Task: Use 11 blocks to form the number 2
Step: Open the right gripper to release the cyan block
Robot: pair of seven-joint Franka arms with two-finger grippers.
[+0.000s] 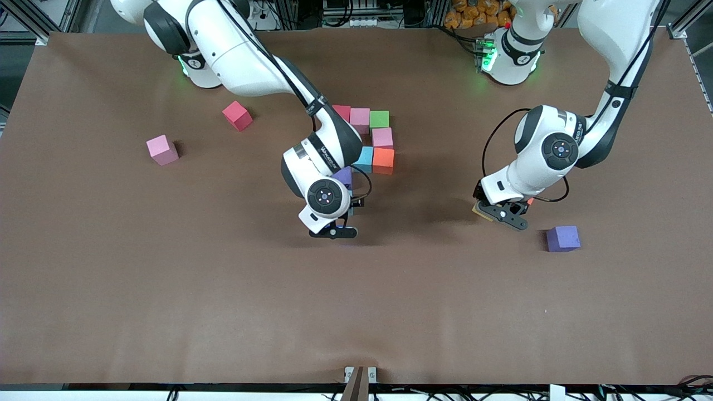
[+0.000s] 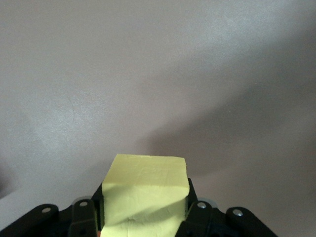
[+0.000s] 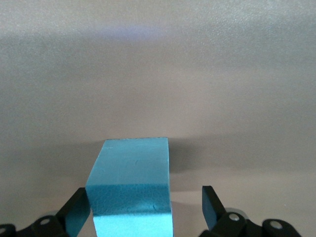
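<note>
Placement is in hand: the right gripper (image 3: 143,207) stands with jaws wide, a light blue block (image 3: 131,185) loose between them beside the partly built number 2 (image 1: 372,142). The left gripper (image 2: 143,210) is clamped on a yellow block (image 2: 145,190); next it should probably carry this to the figure.

Yellow block (image 2: 145,190); light blue block (image 3: 131,185); purple block (image 1: 562,238); brown table (image 1: 167,278).

A brown table (image 1: 167,289) carries a cluster of blocks (image 1: 374,139) near its middle: red, pink, green, pink, light blue and orange, with a purple one seemingly touching it, half hidden. Apart lie a red cube (image 1: 237,115), a pink cube (image 1: 162,150) and a purple cube (image 1: 562,238).
</note>
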